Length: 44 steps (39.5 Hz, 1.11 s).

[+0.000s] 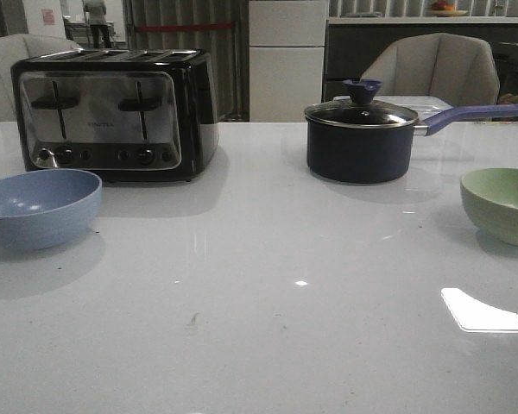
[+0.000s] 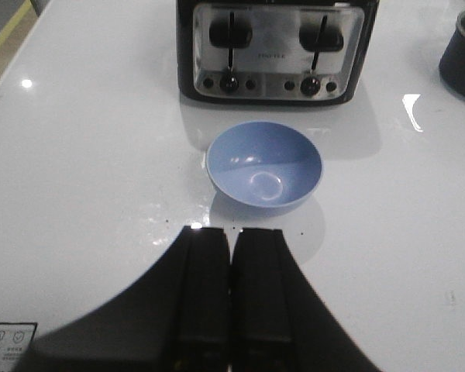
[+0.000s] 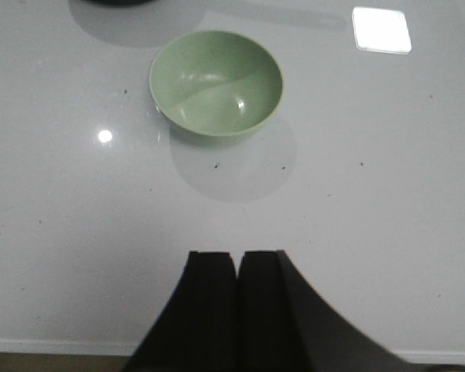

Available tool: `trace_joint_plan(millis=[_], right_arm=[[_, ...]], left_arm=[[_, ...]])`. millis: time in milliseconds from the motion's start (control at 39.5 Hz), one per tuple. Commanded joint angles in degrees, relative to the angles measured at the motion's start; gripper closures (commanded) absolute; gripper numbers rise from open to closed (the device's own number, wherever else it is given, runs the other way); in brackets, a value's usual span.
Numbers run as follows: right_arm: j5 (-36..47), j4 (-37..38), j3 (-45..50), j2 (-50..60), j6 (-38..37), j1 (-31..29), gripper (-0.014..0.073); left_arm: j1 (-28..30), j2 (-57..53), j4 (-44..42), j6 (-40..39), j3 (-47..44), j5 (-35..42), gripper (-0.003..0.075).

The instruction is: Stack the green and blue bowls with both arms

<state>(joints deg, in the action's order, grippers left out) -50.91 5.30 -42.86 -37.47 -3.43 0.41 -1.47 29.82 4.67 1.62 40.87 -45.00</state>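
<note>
- Front view: 2 bowls sit well apart on the white table (image 1: 268,328). The blue bowl (image 1: 39,207) is at the left edge, just in front of the black and silver toaster (image 1: 116,114). The green bowl (image 1: 502,205) is at the far right, partly cut off by the frame. Between them, further back, stands a dark saucepan (image 1: 361,142) with a glass lid, its handle pointing right. Neither arm shows here.
- Left wrist view: the left gripper (image 2: 231,298) hangs above the table with its 2 fingers pressed together, holding nothing. The blue bowl (image 2: 264,165) lies ahead of it, upright and empty, the toaster (image 2: 276,48) just behind.
- Right wrist view: the right gripper (image 3: 238,310) is likewise closed up and empty. The green bowl (image 3: 216,83) sits ahead on bare table, nothing between them.
</note>
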Motion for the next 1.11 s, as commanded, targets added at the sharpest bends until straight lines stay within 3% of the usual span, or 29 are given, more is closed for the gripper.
trace_joint_plan(millis=[0,202,278,405,480,1087], right_arm=[[2.31,0.84,-1.96,-2.28,0.06,-0.24,0.0566],[0.31,0.84,-1.96,-4.28,0.06,-0.24,0.0544],[0.15,0.79,-1.96,-4.76,0.06,-0.24,0.0438],[0.42,0.79,-1.96,-4.76,0.06,-0.24,0.0197],[1.06,0.86,-1.96,-4.76,0.06,-0.24,0.0109],[4.61,-0.64,-1.96,-4.96,0.06,-0.24,0.0083]], left_arm=[[0.11,1.04,0.31,-0.11,0.51,5.1,0.0622],[0.11,1.14,0.13,-0.11,0.4,4.53,0.0591],[0.11,1.14,0.04,-0.11,0.4,3.98,0.0495],[0.11,1.14,-0.41,-0.02,0.4,3.09,0.0237],[0.11,1.14,-0.41,-0.02,0.4,3.09,0.0171],[0.11,1.14,-0.41,-0.02,0.4,3.19,0.0175]])
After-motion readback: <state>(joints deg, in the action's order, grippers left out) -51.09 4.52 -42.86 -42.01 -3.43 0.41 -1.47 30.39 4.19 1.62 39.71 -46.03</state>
